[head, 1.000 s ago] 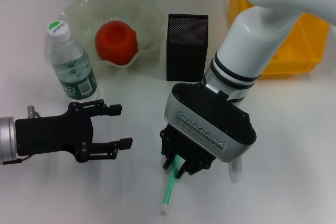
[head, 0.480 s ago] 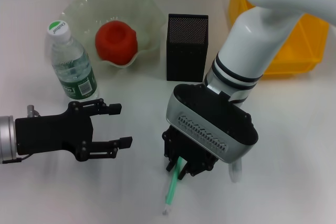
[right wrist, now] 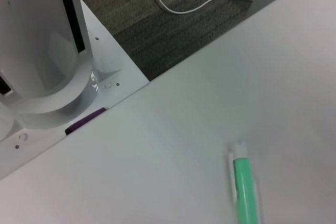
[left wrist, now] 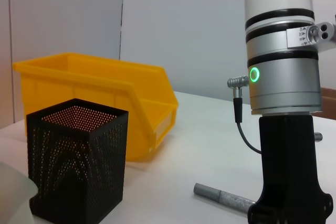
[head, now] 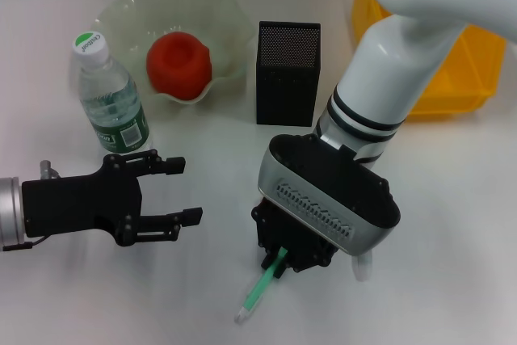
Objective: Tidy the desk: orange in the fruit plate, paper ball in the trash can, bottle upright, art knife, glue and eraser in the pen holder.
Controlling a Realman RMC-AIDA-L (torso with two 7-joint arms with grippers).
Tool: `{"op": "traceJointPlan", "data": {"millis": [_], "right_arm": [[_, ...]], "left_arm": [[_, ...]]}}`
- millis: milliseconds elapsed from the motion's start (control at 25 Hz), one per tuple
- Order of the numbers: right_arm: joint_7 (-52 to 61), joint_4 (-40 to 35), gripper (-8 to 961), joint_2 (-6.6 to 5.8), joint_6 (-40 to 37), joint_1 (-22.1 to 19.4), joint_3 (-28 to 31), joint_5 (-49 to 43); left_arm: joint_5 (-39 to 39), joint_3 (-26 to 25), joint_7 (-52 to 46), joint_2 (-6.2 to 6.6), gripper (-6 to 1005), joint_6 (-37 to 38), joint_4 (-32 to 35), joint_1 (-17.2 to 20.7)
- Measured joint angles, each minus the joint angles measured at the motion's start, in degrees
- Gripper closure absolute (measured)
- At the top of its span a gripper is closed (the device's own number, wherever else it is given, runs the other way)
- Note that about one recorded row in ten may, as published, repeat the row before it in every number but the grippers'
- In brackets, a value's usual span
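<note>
- The bottle [head: 111, 94] stands upright left of the pen holder [head: 287, 73]; its cap reads "Cestbon".
- The right gripper [head: 283, 262], below the pen holder, is clamped on a green art knife [head: 260, 290].
- The left gripper [head: 187, 191] waits apart, just below the bottle.

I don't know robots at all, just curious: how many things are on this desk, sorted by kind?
Containers: 3 (fruit plate, pen holder, trash can)
Fruit: 1 (orange, in the fruit plate)
Bottles: 1 (bottle, upright)
Stick-shaped tools: 2 (green stick gripped by the right hand; grey stick on the desk)
Total: 7
The left hand is open and holds nothing.
</note>
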Motion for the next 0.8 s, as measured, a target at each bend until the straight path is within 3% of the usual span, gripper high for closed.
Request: {"op": "traceJointPlan", "data": {"millis": [120, 480, 800], "right_arm": [[0.0, -0.1, 842, 0.00, -0.1, -0.2, 0.0, 0.0], [0.0, -6.3, 871, -0.51, -3.0, -4.6, 1.9, -1.3], [-0.3, -10.4, 872, -0.72, -10.8, -8.5, 15.7, -7.5]], "left_arm": [[0.0, -0.1, 0.0, -0.02, 200, 0.0, 0.0, 0.1], [0.0, -0.9, 0.3, 0.06, 201, -0.2, 0.0, 0.6], [0.0, -2.2, 0.2, 0.21, 202, -0.2, 0.0, 0.6]]}}
